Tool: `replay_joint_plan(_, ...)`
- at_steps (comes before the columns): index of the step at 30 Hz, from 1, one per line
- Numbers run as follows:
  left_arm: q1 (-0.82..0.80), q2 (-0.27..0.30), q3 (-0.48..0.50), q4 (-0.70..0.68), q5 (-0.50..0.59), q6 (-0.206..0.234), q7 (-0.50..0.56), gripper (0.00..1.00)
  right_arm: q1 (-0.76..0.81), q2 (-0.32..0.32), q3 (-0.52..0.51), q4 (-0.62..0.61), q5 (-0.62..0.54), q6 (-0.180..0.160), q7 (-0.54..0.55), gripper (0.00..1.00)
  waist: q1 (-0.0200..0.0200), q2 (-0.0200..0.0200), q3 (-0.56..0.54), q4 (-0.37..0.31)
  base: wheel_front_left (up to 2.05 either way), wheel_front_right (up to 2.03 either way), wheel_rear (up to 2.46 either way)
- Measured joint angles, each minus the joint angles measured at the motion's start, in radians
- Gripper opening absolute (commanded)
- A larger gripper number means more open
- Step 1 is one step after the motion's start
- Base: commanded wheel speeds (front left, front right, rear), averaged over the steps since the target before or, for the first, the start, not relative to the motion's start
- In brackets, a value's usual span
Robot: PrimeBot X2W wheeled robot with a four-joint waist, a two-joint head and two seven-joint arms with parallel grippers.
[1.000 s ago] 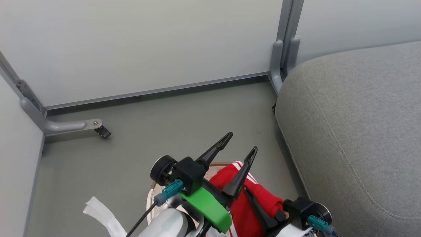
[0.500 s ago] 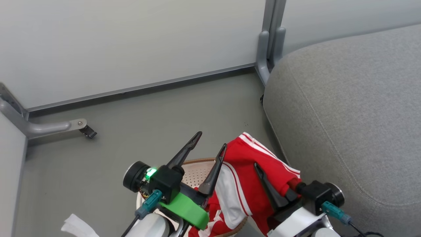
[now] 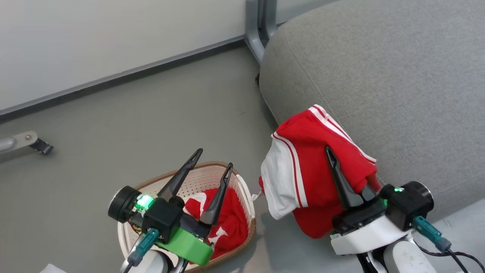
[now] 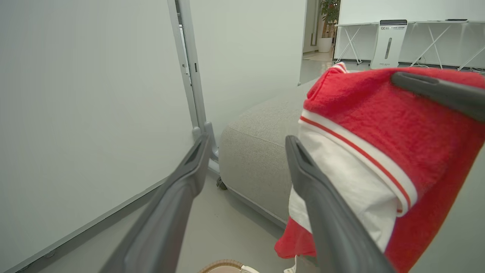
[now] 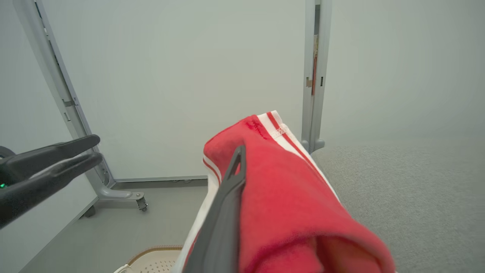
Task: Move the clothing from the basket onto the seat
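Head camera looks steeply down; large grey fabric-upholstered cushion (image 3: 398, 76) at two o'clock. Both wrist cameras sit low, level, close to the soft red white-striped garment (image 3: 318, 132); all views share both.

Open floor (image 3: 159, 106) left of the seat (image 3: 398, 76), broad bare top on it. Partition post (image 3: 255, 26) at its far-left corner, basket (image 3: 244, 197) and hanging clothing (image 3: 314, 151) by its left edge.

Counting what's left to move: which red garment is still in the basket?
The crumpled garment in the basket, below the open left gripper. The other garment, showing a white panel, hangs from the shut right gripper beside the seat.
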Motion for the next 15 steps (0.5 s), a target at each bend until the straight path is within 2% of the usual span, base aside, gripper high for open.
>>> replay_joint_plan(9, -0.039, 0.051, -0.001, -0.012, 0.060, -0.036, -0.001, 1.00, 0.000, -0.001, -0.070, -0.102, 0.021, 0.000, 0.000, 0.00, 0.0000, 0.0000, 0.145, -0.097, 0.00, 0.00, 0.00)
replay_joint_plan(15, -0.117, 0.077, -0.015, -0.043, 0.091, -0.061, 0.035, 1.00, -0.150, -0.001, -0.164, -0.175, 0.046, 0.000, 0.000, 0.00, 0.0001, 0.0000, 0.269, -0.129, 0.00, 0.00, 0.00)
